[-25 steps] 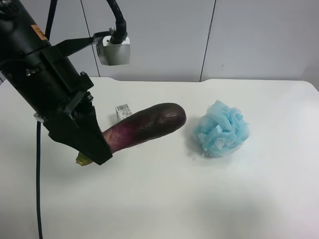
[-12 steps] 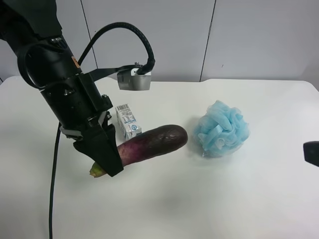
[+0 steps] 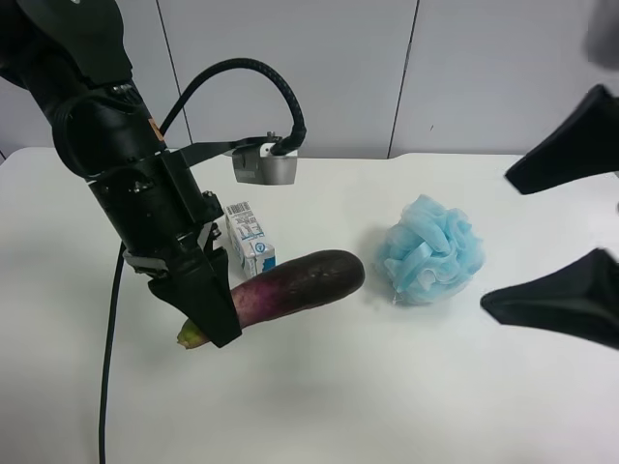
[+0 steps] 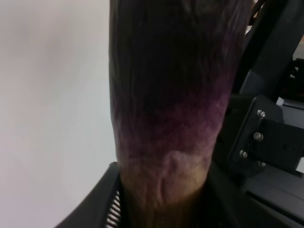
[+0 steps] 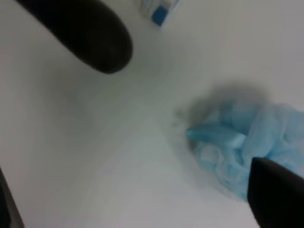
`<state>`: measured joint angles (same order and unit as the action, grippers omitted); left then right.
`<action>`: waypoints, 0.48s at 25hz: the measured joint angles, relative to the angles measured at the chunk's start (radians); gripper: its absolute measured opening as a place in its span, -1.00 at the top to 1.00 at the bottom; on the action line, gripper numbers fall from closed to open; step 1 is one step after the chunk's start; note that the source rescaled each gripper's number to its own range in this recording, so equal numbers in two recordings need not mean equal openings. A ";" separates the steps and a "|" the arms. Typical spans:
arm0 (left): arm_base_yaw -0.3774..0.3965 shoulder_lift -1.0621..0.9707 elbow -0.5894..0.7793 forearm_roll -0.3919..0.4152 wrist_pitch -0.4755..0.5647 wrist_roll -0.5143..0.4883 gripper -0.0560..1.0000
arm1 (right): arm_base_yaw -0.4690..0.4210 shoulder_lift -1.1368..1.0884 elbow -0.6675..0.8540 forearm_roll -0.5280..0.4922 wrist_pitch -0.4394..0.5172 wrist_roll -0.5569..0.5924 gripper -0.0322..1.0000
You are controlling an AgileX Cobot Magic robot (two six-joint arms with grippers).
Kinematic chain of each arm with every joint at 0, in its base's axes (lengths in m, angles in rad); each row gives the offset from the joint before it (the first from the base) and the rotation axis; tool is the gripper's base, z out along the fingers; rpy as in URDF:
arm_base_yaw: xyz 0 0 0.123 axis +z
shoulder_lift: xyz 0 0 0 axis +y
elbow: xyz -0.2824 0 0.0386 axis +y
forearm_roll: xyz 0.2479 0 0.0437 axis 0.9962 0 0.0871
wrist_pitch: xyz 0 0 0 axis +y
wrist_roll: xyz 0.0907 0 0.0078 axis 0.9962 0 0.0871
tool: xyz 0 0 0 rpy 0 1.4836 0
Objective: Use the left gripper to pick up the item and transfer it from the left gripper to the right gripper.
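Observation:
The eggplant [image 3: 300, 278], dark purple fading to pink-purple with a yellow-green tip, is held off the table at its pale end by my left gripper [image 3: 208, 314], the black arm at the exterior high view's left. In the left wrist view the eggplant [image 4: 175, 95] fills the frame between the jaws. My right gripper [image 3: 495, 242] is at that view's right, open and empty, its two dark fingers spread beside the bath puff. In the right wrist view the eggplant's dark end [image 5: 90, 38] lies ahead, apart from the fingers [image 5: 275, 199].
A fluffy light-blue bath puff [image 3: 430, 249] sits on the white table [image 3: 338, 406] between the eggplant and the right gripper; it also shows in the right wrist view [image 5: 237, 147]. A small white-and-blue carton [image 3: 249, 239] stands behind the eggplant.
The left gripper has carried the eggplant a little to the right, uncovering the carton. The right gripper has come in from the right edge with its fingers spread.

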<state>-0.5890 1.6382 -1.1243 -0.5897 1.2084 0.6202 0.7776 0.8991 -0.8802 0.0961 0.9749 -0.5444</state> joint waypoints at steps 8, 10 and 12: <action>0.000 0.000 0.000 0.000 0.000 0.001 0.89 | 0.254 0.149 -0.003 -0.191 -0.036 0.000 -1.00; 0.000 0.000 0.000 0.000 0.000 0.002 0.89 | 0.299 0.176 -0.003 -0.234 -0.055 0.000 -1.00; 0.000 0.000 0.000 0.000 0.000 0.003 0.89 | 0.338 0.201 -0.003 -0.292 -0.062 0.000 -1.00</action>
<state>-0.5890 1.6382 -1.1243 -0.5897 1.2084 0.6231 1.1151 1.1002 -0.8835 -0.1960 0.9126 -0.5444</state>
